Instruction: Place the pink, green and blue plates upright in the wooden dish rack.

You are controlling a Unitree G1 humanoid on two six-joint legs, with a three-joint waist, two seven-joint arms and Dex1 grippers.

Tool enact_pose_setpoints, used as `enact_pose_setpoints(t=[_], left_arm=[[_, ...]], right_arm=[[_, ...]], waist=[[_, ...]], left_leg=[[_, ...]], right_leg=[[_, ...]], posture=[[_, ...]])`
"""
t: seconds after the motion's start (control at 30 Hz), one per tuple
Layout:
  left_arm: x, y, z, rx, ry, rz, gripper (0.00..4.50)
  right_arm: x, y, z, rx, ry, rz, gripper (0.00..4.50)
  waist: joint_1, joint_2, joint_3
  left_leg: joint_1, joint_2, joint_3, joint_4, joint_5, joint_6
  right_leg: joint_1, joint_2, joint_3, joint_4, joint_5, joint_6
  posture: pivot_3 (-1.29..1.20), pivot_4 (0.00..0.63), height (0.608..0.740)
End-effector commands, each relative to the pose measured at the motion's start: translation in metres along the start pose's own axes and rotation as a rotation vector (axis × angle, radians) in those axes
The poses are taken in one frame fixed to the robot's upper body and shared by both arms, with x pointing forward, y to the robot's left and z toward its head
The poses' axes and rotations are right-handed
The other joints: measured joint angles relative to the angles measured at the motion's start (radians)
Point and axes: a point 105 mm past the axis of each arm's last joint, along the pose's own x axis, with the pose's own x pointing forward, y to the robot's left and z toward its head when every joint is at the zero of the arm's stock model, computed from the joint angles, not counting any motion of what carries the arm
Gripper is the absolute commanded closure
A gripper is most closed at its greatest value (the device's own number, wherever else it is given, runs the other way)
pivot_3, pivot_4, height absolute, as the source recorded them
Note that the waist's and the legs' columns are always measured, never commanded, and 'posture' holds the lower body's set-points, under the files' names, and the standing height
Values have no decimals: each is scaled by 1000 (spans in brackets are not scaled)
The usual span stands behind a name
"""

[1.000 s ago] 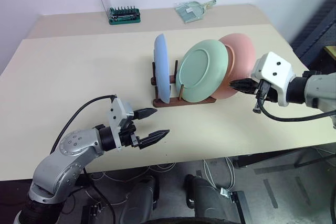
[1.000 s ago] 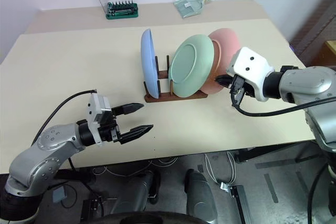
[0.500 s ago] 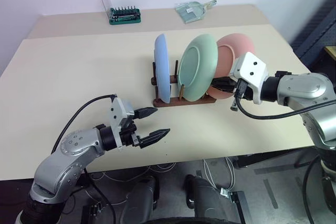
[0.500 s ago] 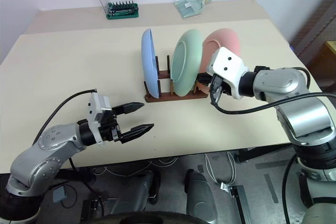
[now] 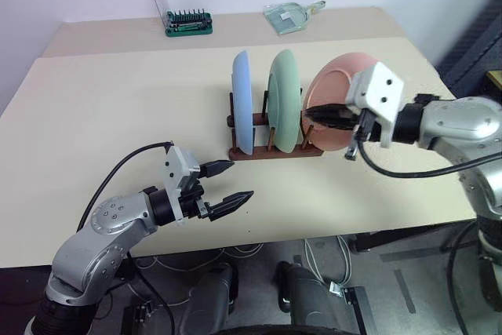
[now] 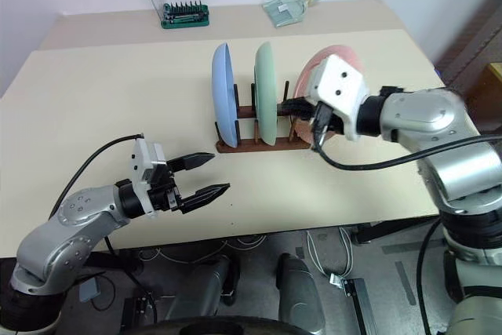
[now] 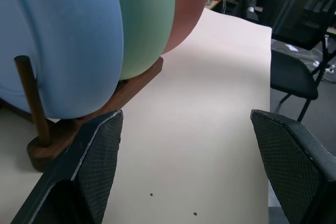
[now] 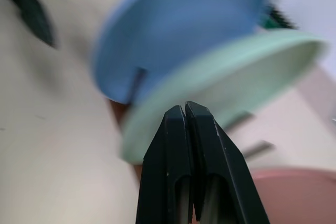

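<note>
Round pale-green plate (image 5: 284, 100) was pushed upright in dark wooden dish rack (image 5: 271, 149); right end effector (image 5: 312, 114) closed, empty. Rigid, slippery; grip by rim.

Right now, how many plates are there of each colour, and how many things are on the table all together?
Blue plate: 1
Green plate: 1
Pink plate: 1
Wooden dish rack: 1
Green screwdriver-bit set with its clear lid up: 1
Clear packet at the far edge: 1
Total: 6 things, 3 of them plates
</note>
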Motion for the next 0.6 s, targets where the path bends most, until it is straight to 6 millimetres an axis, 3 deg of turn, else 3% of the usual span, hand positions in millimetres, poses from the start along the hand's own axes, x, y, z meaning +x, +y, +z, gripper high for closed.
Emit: enact_pose_setpoints(t=[0.03, 0.2, 0.33, 0.47, 0.6], left_arm=[[-1, -3, 10, 42, -34, -18, 491], [2, -1, 13, 79, -42, -41, 491], [1, 1, 11, 81, -37, -55, 491], [0, 1, 8, 79, -36, -60, 491], [-2, 0, 5, 74, -36, -55, 491]], right_arm=[[-44, -47, 5, -69, 52, -235, 4471], [-73, -65, -18, -128, 229, -346, 4471], [-82, -69, -39, -129, 342, -384, 4471], [-73, -53, -58, -119, 387, -317, 4471], [-49, -35, -49, -98, 294, -243, 4471]], waist=[[0, 0, 0], [-3, 0, 0], [-5, 1, -1], [-4, 1, -1], [-6, 1, -1]], left_leg=[[0, 0, 0, 0, 0, 0], [1, 0, 1, 0, 0, 0], [1, 1, 3, 0, 0, 1], [1, 1, 3, 0, 0, 1], [1, 1, 3, 0, 0, 1]], right_leg=[[0, 0, 0, 0, 0, 0], [0, 0, 0, 0, 0, 0], [0, 0, 1, 1, 0, -1], [0, 0, 1, 0, 0, 0], [0, 0, 1, 1, 0, 0]], posture=[[0, 150, 740], [0, 150, 740], [0, 150, 740], [0, 150, 740], [0, 150, 740]])
